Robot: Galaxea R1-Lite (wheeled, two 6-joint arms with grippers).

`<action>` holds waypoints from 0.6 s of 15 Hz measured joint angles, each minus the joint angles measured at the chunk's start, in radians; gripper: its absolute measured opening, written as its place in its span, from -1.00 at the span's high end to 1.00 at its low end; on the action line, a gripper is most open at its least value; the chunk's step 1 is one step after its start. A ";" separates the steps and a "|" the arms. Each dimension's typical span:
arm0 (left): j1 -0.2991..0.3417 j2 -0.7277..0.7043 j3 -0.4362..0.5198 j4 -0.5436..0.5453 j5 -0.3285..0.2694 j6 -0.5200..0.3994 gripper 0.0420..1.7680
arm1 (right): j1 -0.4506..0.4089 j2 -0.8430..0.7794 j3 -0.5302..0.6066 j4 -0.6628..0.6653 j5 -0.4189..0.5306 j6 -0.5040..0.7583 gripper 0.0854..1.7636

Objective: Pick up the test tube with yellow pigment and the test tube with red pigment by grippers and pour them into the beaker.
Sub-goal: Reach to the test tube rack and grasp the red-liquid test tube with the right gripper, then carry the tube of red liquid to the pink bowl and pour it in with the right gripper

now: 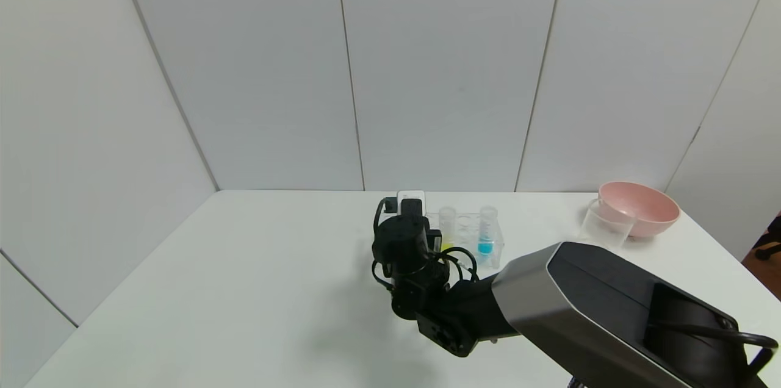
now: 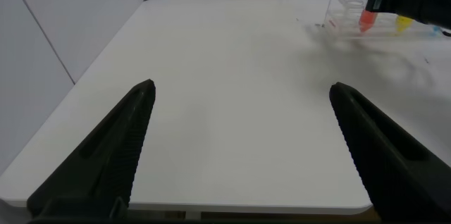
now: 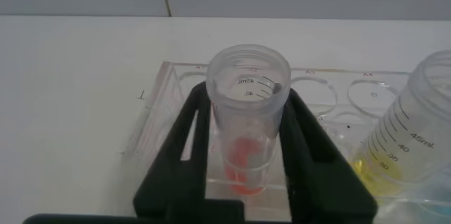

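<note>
While the right claw (image 3: 246,157) stands at the near-left end of the clear rack (image 1: 467,235) on the white bench (image 1: 256,290), its two black fingers bracket the test tube with red pigment (image 3: 246,118), which sits upright in its rack hole. The fingers lie against or just beside the tube wall; whether they press it cannot be told, and the tube appears still seated. The test tube with yellow pigment (image 3: 409,139) stands two holes along, near the claw's outer finger, and a tube with blue liquid (image 1: 486,235) stands farther along. The beaker (image 1: 605,228) waits well apart at the bench's far right, touching or just beside a pink bowl (image 1: 639,208). The left claw (image 2: 239,146) hovers spread wide and empty in front of the bench's near edge, away from the rack.

Likely hazards: a lift that is not straight could drag the light rack upward or tip it; the outer finger could knock the yellow tube; a loose grip on the smooth wall could let the red tube slip or tilt, spilling pigment before the beaker.
</note>
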 joint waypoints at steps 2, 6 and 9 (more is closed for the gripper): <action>0.000 0.000 0.000 0.000 0.000 0.000 -1.00 | -0.001 0.000 -0.001 0.001 0.000 0.000 0.48; 0.000 0.000 0.000 0.000 0.000 0.000 -1.00 | -0.001 -0.016 -0.003 0.001 0.001 -0.003 0.48; 0.000 0.000 0.000 0.000 0.000 0.000 -1.00 | -0.002 -0.047 -0.003 0.003 0.002 -0.016 0.48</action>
